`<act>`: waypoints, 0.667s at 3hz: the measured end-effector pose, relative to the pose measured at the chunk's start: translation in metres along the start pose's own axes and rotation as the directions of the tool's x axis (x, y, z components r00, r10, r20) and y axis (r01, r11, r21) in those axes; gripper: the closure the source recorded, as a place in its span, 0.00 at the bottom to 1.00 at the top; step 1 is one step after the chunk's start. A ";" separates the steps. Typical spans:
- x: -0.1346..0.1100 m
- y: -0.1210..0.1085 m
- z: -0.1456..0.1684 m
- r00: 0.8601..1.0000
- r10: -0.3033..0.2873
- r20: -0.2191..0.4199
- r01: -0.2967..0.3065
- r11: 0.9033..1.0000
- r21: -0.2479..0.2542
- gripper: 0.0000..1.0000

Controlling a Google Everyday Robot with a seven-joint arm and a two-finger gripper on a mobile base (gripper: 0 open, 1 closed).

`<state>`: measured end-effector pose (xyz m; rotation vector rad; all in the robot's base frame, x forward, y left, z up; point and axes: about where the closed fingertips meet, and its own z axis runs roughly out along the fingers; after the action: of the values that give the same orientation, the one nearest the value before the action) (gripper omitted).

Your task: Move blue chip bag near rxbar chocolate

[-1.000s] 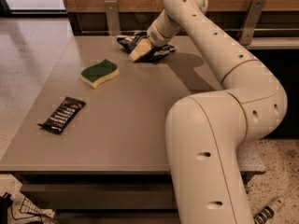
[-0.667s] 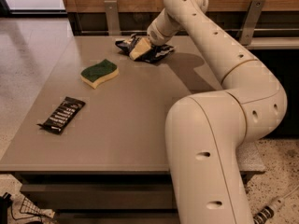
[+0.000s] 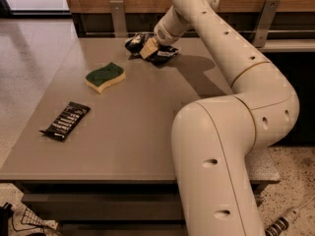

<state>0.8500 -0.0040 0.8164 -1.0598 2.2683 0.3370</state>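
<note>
With the gripper [image 3: 149,47] down on the bag [image 3: 165,54] beyond the sponge [image 3: 105,76], its hold impossible to tell, it wants a firm pinch before carrying past the sponge to the rxbar [image 3: 65,120].

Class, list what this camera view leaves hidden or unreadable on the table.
In the camera view:
blue chip bag: partly covered by the gripper at the table's far edge.
rxbar chocolate: white text too small to read.
table's near edge: partly hidden behind the arm.
</note>
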 end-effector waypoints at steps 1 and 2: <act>-0.002 0.000 -0.003 1.000 0.000 0.000 0.000 1.000 0.000 1.00; -0.002 0.000 -0.003 1.000 0.000 0.000 0.000 1.000 0.000 1.00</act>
<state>0.8499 -0.0040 0.8204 -1.0601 2.2681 0.3365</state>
